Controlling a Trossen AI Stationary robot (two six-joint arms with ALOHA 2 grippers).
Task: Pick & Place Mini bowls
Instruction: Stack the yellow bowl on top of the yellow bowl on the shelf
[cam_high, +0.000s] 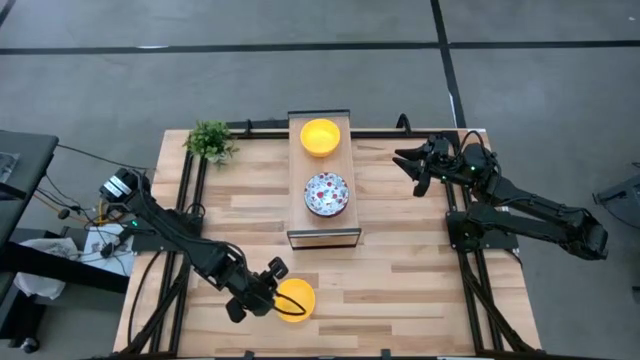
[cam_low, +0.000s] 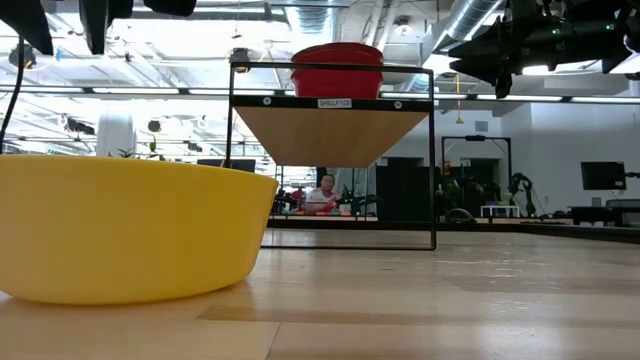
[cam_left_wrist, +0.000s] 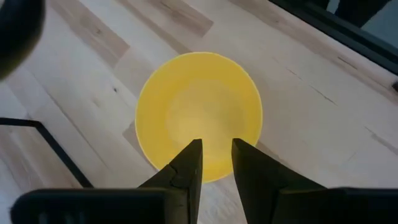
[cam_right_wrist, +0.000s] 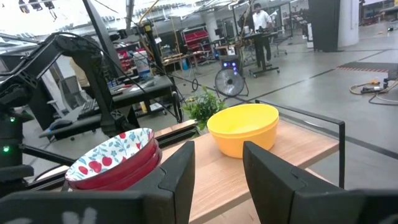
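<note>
Mini bowls, high view: yellow bowl (cam_high: 296, 301) sitting on the table (cam_high: 400, 270) directly ahead of the left gripper (cam_high: 275, 283), fingers slightly parted, holding nothing. Second yellow bowl (cam_high: 320, 137) and floral bowl (cam_high: 327, 194) resting on the shelf (cam_high: 322, 236), well apart from the right gripper (cam_high: 408, 165), hovering beside the shelf.

Low view: yellow bowl (cam_low: 125, 230) filling the foreground; red-sided bowl (cam_low: 337, 70) sitting atop the shelf (cam_low: 333, 130).

Left wrist view: fingertips (cam_left_wrist: 194, 155) hanging narrowly parted over the near rim of the bowl (cam_left_wrist: 199, 109), not gripping it.

Right wrist view: right gripper (cam_right_wrist: 217, 163) spread, empty, facing the floral bowl (cam_right_wrist: 115, 158) and yellow bowl (cam_right_wrist: 244, 129); plant (cam_right_wrist: 205, 106) showing beyond them.
</note>
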